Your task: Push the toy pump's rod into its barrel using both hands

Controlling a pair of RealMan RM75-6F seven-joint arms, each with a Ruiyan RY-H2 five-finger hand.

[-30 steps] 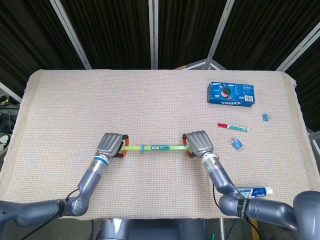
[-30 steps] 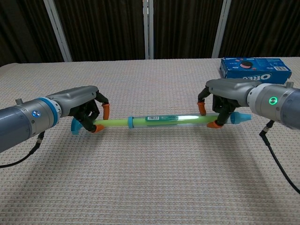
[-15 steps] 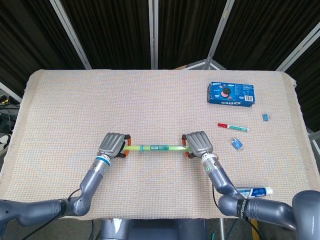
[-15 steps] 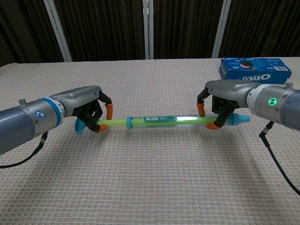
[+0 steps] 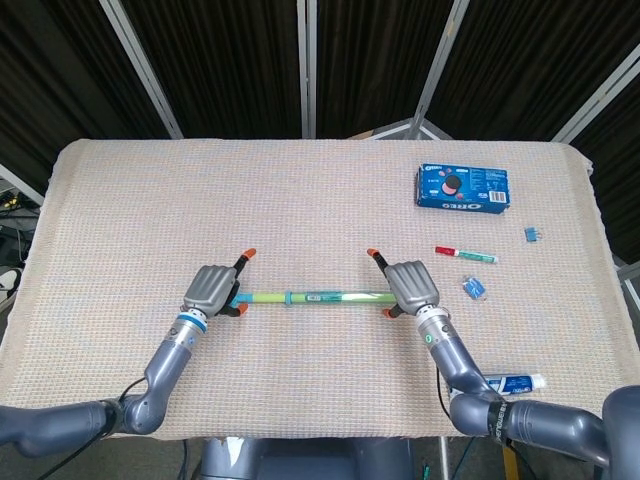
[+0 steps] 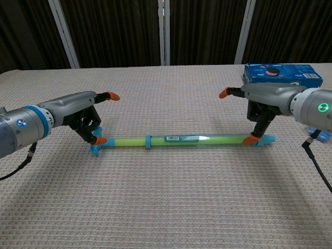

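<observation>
The toy pump (image 5: pixel 315 297) is a green tube with blue ends, and it lies flat on the cloth, running left to right; in the chest view the pump (image 6: pixel 181 139) shows a short length of rod at its left. My left hand (image 5: pixel 210 290) sits at the rod end with its fingers spread, and the left hand (image 6: pixel 78 111) has one orange tip beside the blue handle. My right hand (image 5: pixel 410 285) sits at the barrel end, also spread, and the right hand (image 6: pixel 264 101) has one tip down by the blue cap. Neither hand grips the pump.
A blue Oreo box (image 5: pixel 462 187) stands at the back right. A red-capped marker (image 5: pixel 466 254), a blue clip (image 5: pixel 532 234) and a small blue object (image 5: pixel 474 288) lie right of my right hand. A toothpaste tube (image 5: pixel 510 383) lies near the front right edge.
Both hands have opened and let go of the pump, which now rests on the cloth instead of being held above it. The hands have drawn slightly apart.
</observation>
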